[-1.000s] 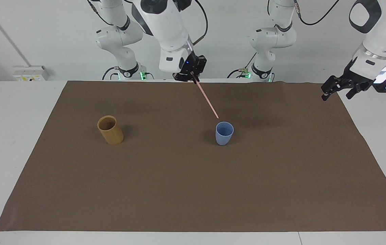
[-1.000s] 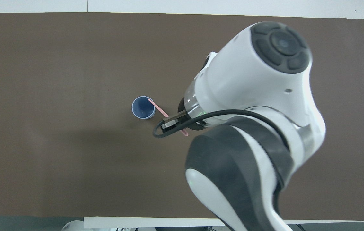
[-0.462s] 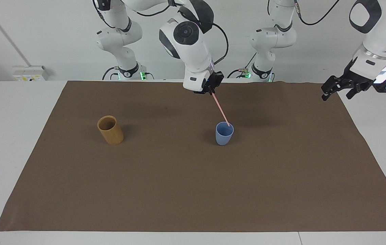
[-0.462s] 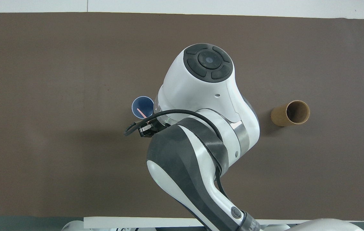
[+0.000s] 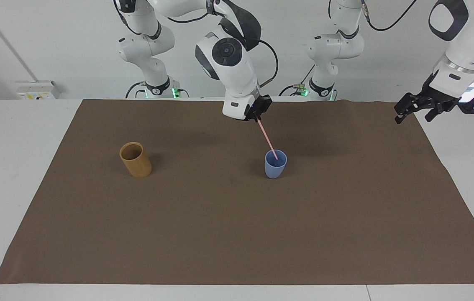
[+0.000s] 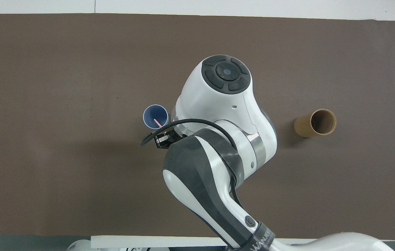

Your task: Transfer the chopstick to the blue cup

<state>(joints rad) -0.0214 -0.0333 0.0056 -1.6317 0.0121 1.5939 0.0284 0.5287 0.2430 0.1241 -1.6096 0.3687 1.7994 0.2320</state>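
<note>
Right gripper, upper centre, clamps the chopstick, which slants down-right into the blue cup; left gripper spread apart

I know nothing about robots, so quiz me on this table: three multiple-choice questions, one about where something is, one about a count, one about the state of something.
1. Where is the lower end of the chopstick?
A. inside the blue cup
B. inside the tan cup
C. flat on the brown mat

2. How many cups stand on the mat?
A. one
B. two
C. three

3. What is the right gripper doing?
A. hanging open over the tan cup
B. shut on the chopstick
C. resting on the mat

Answers:
1. A, the pink tip shows within the blue rim in both views.
2. B, one blue and one tan.
3. B, the stick slants down from its closed fingertips, while the left gripper waits open at the mat's edge.
</note>
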